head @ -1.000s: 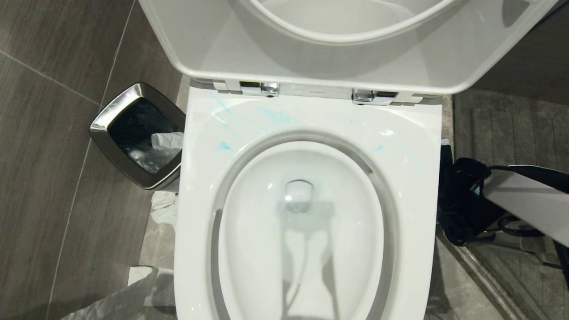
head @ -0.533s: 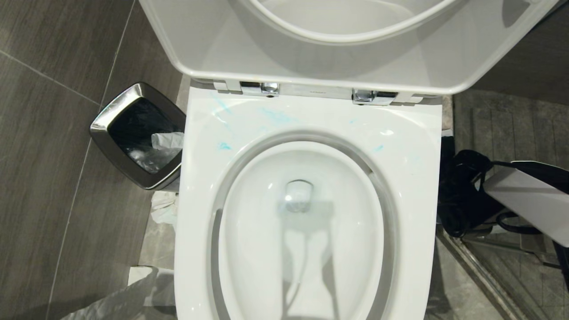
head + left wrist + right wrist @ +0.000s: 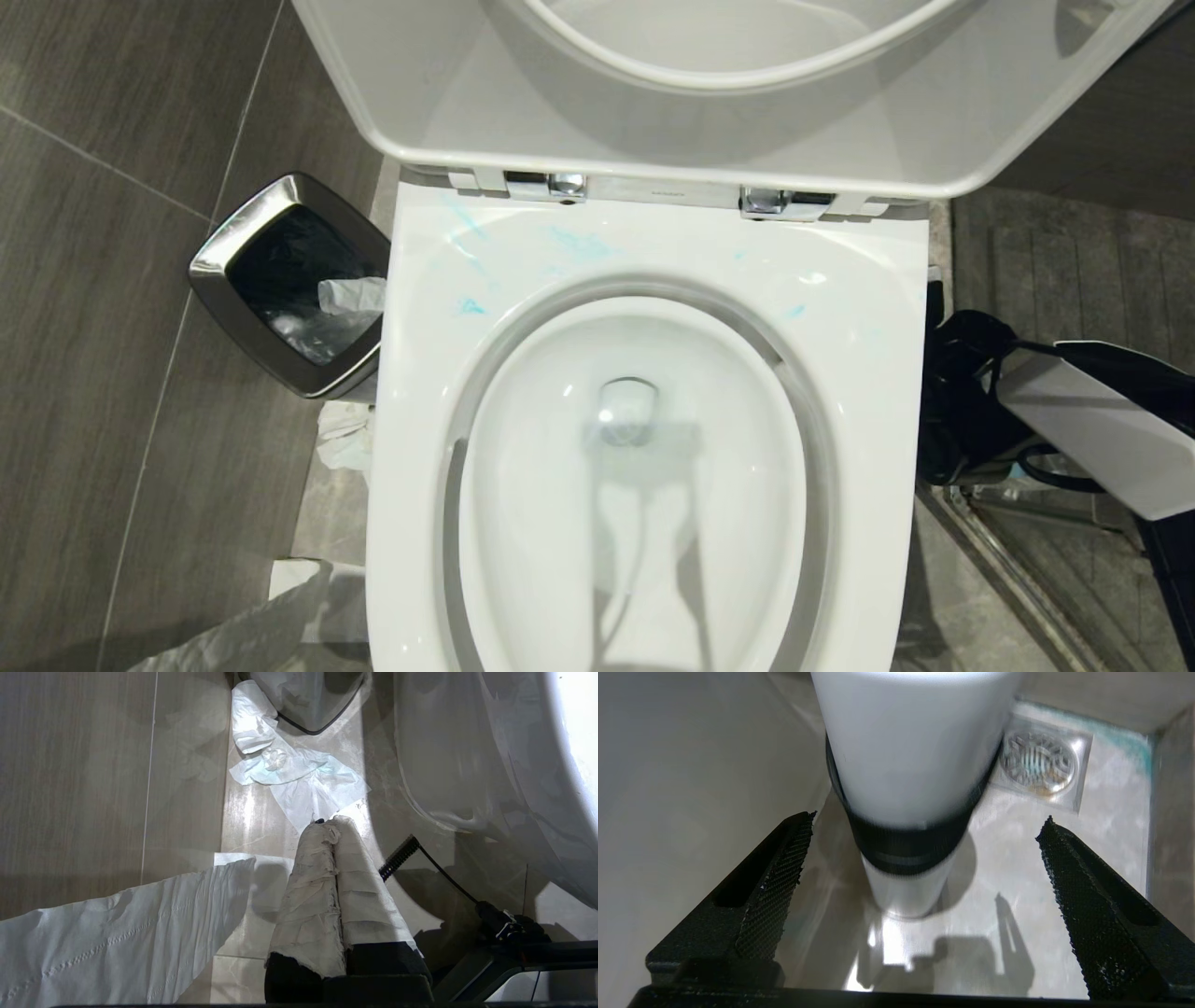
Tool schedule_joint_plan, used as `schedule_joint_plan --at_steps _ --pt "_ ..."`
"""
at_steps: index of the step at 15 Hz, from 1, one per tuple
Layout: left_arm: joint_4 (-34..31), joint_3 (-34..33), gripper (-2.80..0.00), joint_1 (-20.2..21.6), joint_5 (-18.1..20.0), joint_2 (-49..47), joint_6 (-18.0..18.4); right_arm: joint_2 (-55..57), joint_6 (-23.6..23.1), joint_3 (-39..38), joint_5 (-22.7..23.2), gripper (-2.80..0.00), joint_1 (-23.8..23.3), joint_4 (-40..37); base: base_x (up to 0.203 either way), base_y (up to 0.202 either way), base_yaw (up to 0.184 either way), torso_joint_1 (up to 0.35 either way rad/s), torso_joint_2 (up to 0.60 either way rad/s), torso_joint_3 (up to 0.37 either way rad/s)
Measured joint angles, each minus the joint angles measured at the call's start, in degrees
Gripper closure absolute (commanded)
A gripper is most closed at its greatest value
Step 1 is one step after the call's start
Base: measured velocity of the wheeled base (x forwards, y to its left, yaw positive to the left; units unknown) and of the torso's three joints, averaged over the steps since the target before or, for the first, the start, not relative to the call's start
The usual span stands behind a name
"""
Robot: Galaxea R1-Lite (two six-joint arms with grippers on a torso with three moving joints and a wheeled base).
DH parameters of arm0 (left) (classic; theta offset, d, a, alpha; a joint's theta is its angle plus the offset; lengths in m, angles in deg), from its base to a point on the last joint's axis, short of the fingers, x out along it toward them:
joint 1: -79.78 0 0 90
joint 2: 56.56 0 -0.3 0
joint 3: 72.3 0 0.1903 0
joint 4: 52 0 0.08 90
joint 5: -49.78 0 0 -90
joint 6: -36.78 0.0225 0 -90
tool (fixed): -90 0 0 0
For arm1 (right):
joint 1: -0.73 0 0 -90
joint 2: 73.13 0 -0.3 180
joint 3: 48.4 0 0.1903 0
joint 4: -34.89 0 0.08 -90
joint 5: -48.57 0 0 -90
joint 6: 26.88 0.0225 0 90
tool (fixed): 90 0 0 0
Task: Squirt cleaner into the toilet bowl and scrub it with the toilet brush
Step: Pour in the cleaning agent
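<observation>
A: Where is the right gripper placed against the thing to be taken?

B: It is held spread wide, low beside the toilet bowl, on the robot's right. What is probably the toilet brush, a white shaft with a black band, is framed between the jaws, with its long axis run from the floor up toward the wrist.

A: And the left gripper?

B: It is pressed together and parked over the floor on the other side, so the right is nearer. Cleaner is streaked across the rim. No writing can be read.
</observation>
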State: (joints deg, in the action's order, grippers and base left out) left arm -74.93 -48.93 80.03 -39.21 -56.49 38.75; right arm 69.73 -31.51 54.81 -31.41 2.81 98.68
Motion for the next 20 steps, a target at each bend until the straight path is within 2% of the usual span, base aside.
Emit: schedule_joint_plan --at_steps 3,8,12,20 --pt "0.0 0.0 0.00 0.0 0.0 0.0 0.0 0.6 -2.3 2.5 0.0 -2.80 0.3 0.0 0.000 0.000 0.000 0.000 0.00 0.000" --pt "0.0 0.0 0.00 0.0 0.0 0.0 0.0 2.2 -2.8 6.3 0.0 -2.80 1.6 0.0 0.000 0.000 0.000 0.000 0.00 0.000" --pt "0.0 0.0 0.00 0.0 0.0 0.0 0.0 4.3 -5.7 9.5 -0.1 -2.80 2.1 0.0 0.000 0.000 0.000 0.000 0.00 0.000" --pt "0.0 0.0 0.00 0.0 0.0 0.0 0.0 7.1 -5.8 15.8 -0.6 -2.80 2.0 0.0 0.000 0.000 0.000 0.000 0.00 0.000"
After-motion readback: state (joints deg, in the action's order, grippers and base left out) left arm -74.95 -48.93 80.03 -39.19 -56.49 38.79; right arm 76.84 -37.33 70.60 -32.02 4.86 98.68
